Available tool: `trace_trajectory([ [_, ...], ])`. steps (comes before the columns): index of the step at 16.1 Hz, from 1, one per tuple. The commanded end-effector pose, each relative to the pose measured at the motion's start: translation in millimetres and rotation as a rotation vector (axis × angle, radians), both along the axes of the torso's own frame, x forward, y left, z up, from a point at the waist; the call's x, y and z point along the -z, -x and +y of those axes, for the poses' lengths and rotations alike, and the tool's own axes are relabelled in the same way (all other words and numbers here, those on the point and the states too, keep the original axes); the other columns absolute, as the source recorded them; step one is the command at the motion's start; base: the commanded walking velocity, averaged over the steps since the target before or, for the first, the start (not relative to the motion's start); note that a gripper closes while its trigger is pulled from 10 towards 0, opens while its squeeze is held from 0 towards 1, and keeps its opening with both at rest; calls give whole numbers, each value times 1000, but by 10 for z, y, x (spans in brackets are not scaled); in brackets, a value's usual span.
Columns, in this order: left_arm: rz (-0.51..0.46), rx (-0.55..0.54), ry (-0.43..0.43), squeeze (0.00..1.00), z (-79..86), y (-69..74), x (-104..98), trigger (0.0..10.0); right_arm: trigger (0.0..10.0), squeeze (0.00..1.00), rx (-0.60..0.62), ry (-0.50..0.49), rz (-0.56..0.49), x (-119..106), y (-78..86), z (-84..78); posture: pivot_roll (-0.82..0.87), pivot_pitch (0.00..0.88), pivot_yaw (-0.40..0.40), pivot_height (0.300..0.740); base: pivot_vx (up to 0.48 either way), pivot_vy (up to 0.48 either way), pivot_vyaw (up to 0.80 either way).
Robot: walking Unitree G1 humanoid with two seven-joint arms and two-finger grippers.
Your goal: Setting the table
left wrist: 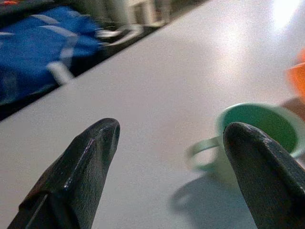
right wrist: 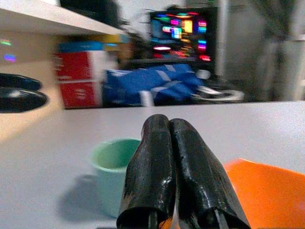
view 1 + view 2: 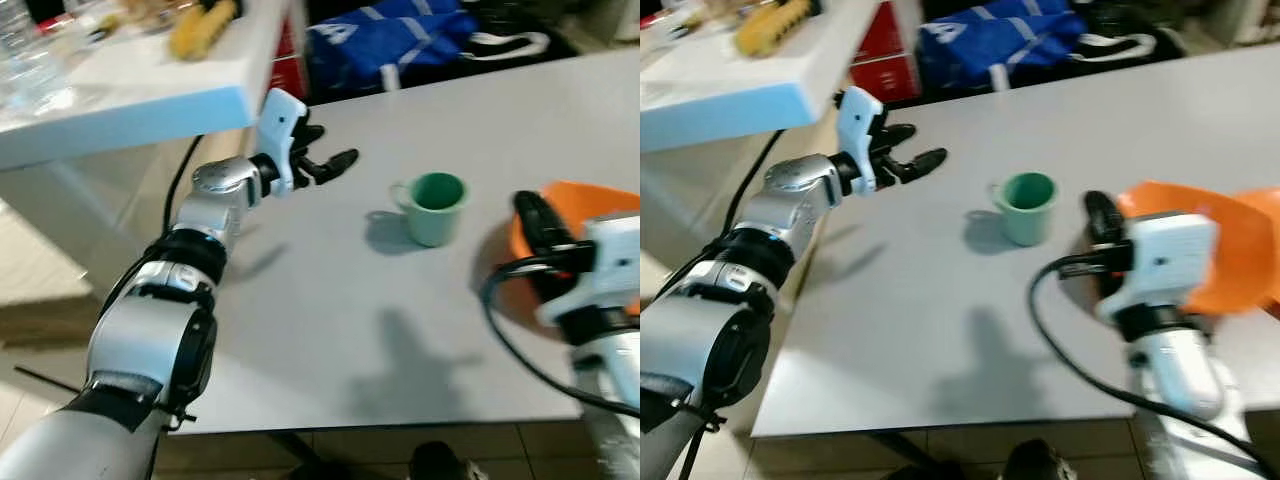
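the green cup (image 3: 437, 207) stands upright on the grey surface (image 3: 330, 330), its handle toward the left pincer (image 3: 335, 164), whose fingers are apart just beside it. on the cup's other side the right pincer (image 3: 1097, 215), fingers pressed together, moves above the table near the orange plate (image 3: 1225, 243).

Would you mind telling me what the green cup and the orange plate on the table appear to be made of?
The green cup looks like matte plastic, possibly glazed ceramic: an even pastel colour, a thick rim, a moulded loop handle and no sharp glare. The orange plate also looks like plastic: a saturated uniform colour, a thin smooth edge and a soft sheen. Blur leaves both uncertain.
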State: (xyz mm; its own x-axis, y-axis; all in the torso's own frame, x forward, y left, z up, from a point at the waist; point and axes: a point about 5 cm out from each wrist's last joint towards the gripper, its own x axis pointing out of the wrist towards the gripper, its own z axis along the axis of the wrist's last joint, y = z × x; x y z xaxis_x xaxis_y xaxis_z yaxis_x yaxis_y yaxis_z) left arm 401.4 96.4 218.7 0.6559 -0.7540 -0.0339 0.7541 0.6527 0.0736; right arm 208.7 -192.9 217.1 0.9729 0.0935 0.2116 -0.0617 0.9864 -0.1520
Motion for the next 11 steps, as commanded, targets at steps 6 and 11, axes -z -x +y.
trace_trajectory([
  [6, 115, 67, 71, 0, -223, 45, 167, 10000, 10000, 0, 39, 26, 41, -192, 238, -345, -654, 164, 201, 740, 0, 0, 0],
  [11, 89, 4, 53, 0, -166, 27, 203, 10000, 10000, 0, 144, 60, 80, -357, 324, -836, -708, 167, 123, 740, 0, 0, 0],
])
